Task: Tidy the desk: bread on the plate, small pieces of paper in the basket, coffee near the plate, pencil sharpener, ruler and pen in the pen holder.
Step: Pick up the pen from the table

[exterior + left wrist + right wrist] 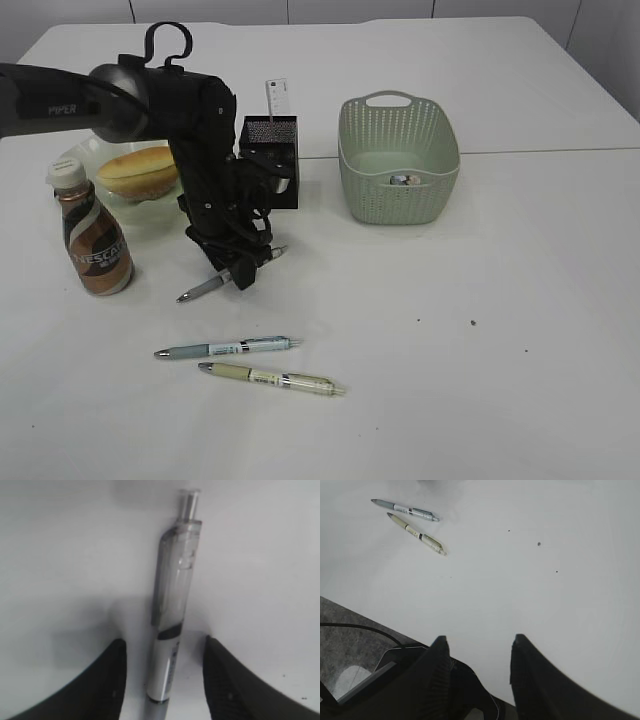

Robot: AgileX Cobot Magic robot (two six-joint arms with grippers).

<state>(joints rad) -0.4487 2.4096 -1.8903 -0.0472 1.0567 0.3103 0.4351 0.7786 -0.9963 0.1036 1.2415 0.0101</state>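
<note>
bread on plate, coffee beside it, paper in basket, ruler in pen holder. left end effector unclenched, straddling grey pen on counter. two pens left. right end effector empty.

Exterior looks down aslant across the tabletop; left wrist hovers close, seemingly straight down; right wrist shares the two pens.
</note>
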